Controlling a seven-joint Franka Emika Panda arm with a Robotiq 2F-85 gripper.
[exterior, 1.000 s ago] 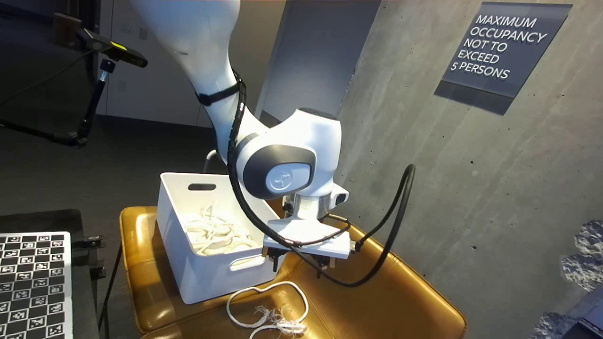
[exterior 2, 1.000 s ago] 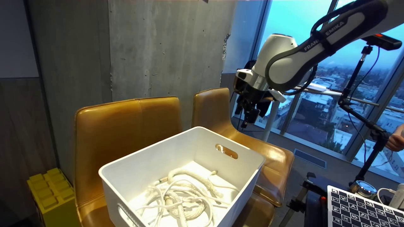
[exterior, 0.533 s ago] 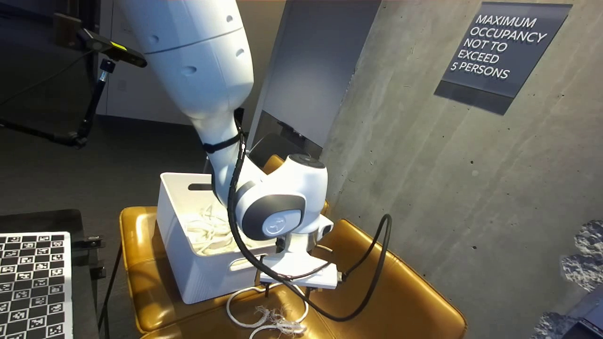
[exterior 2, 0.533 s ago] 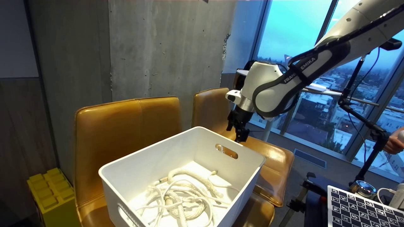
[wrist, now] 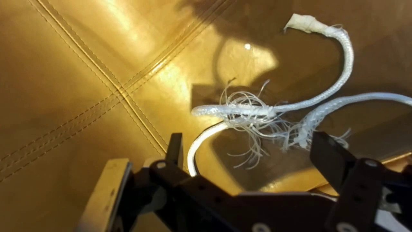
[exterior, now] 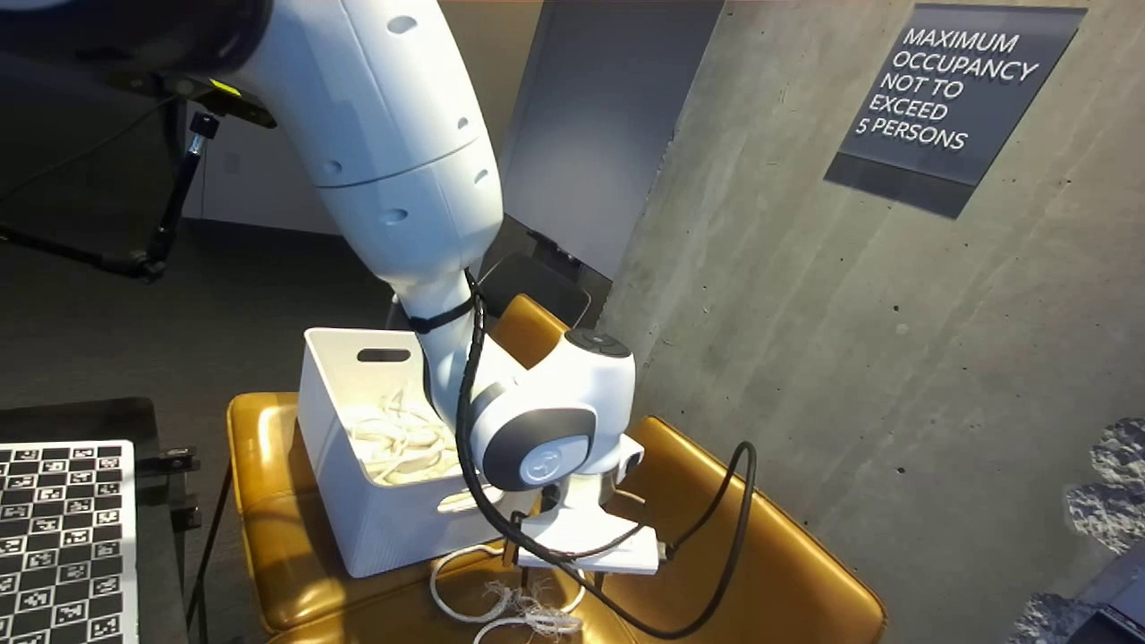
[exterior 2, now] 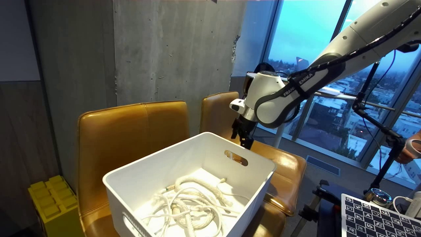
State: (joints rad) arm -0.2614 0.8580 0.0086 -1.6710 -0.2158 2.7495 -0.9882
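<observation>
Below the gripper [wrist: 249, 146], whose jaws I find standing wide apart with nothing held, a frayed white rope [wrist: 244, 111] lies on the tan chair seat [wrist: 64, 106], and a white bin [exterior: 394, 528] stands near the gripper.

Up and right of the claw [exterior: 562, 581], in an exterior view, a dark occupancy sign [exterior: 953, 107] hangs on the concrete wall [exterior: 859, 313]; a patterned board [exterior: 63, 541] lies well left. In an exterior view, a yellow box [exterior 2: 54, 204] stands far left of the claw; tall windows [exterior 2: 302, 31] rise to the right.
</observation>
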